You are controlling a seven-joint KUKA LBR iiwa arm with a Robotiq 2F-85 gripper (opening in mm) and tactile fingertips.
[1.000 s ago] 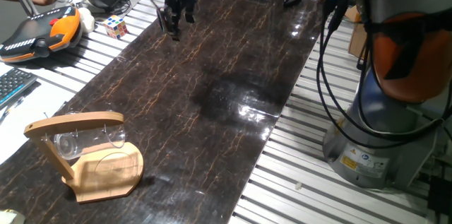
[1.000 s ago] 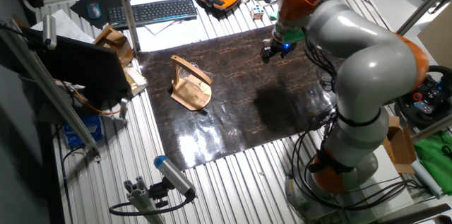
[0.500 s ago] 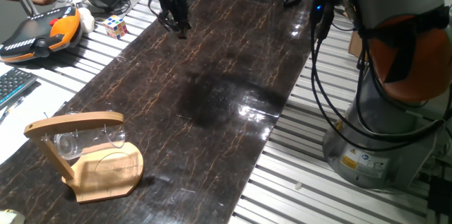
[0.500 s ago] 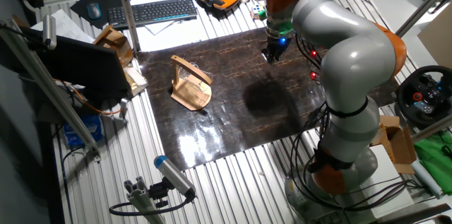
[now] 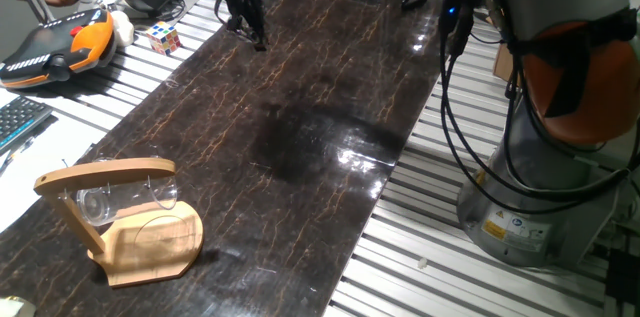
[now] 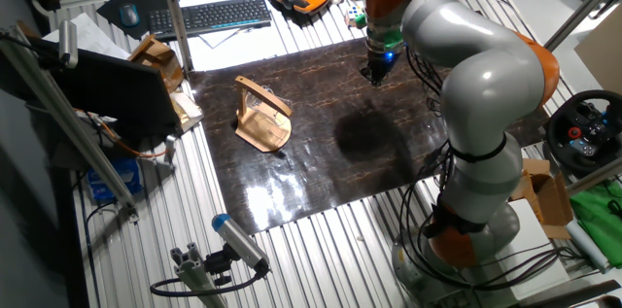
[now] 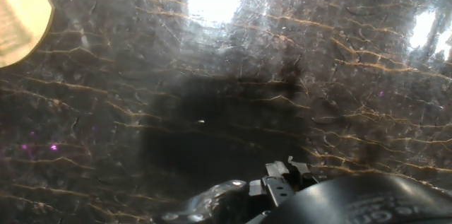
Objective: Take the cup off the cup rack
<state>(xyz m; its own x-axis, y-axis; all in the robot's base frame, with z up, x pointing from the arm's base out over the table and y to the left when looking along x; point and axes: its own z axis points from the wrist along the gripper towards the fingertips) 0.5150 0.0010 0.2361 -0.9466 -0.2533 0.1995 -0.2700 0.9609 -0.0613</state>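
Cup rack (image 5: 115, 219) sits at one end of the dark marbled desk (image 5: 320, 107), base flat on the surface, slanted post up, top bar horizontal. In the other fixed view the cup rack (image 6: 262, 117) is on the desk half nearer the keyboard (image 6: 209, 15).

Cup (image 5: 100, 203) hangs under the rack's top bar, clear glass, lying sideways between the post and the base, above the round inlay. Cup is barely resolvable in the other fixed view.

Gripper (image 5: 248, 32) is well apart from the rack, at the opposite end of the desk, near the desk edge on the Rubik's cube (image 5: 165, 37) side. Fingers point down toward the surface and grasp nothing. The fingers are clenched. In the other fixed view the gripper (image 6: 377, 73) hangs under the orange-and-grey arm (image 6: 457, 46), blue light on at the wrist.

Hand view: only marbled desk surface with glare patches, a pale wooden edge in the upper-left corner, dark hardware at the bottom edge; fingertips not clearly visible.

Orange teach pendant (image 5: 55, 47) lies off the desk, to the left of the Rubik's cube as seen from the rack.
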